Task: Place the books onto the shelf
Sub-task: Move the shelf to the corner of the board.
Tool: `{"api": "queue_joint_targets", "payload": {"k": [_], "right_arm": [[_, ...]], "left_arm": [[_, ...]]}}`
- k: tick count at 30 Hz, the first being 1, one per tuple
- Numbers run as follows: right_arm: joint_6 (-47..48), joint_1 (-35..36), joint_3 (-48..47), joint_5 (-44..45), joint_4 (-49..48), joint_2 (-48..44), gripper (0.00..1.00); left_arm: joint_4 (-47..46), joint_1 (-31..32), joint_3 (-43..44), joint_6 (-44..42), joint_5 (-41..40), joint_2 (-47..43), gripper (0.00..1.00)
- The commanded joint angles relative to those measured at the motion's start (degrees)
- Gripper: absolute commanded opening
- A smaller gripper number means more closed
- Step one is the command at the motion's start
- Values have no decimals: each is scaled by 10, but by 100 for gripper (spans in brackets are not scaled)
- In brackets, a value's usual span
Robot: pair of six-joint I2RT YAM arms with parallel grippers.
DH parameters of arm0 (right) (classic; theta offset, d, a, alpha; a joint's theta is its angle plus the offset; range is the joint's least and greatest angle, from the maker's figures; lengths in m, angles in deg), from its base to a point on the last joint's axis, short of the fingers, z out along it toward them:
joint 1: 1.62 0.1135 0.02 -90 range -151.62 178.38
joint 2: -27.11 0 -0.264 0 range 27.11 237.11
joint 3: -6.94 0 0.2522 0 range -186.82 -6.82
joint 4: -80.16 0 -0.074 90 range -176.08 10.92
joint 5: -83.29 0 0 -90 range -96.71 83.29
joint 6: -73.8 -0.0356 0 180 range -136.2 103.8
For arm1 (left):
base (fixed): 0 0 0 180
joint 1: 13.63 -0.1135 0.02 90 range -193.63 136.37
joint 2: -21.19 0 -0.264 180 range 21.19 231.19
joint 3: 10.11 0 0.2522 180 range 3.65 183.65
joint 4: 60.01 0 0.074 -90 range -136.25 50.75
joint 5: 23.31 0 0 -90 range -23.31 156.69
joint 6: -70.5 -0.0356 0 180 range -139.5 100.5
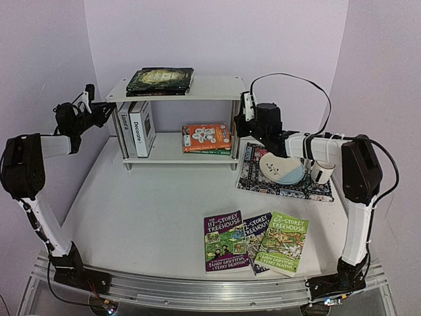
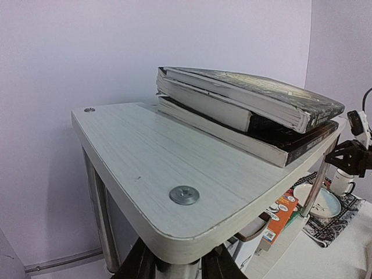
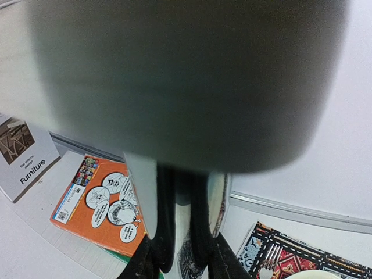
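Note:
The white two-tier shelf stands at the back of the table. Three dark books lie stacked on its top board. On the lower board two white hardbacks stand at the left and an orange paperback lies over a green one at the right. Three Treehouse paperbacks lie fanned near the front edge. My left gripper clasps the shelf's left front post just under the corner, fingers on either side. My right gripper holds the right front post the same way.
A dark patterned mat lies right of the shelf, carrying a plate and a white mug. Purple walls close in behind and on both sides. The right arm reaches over the mat and crockery.

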Motion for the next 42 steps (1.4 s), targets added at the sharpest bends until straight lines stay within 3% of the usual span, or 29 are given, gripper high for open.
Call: {"api": "queue_joint_targets", "payload": {"k": [1,19,42], "right_arm": [[0,10,15,-29,-27,-59,23],[-29,13,81,-67,-11,-124,22],[-35,51,164,-77,-6,-190,21]], "left_arm": [[-24,0,-7,17,11,-49,12],[-23,1,-103,34,1,-158,9],[-21,0,-260,52,-71,-366,10]]}}
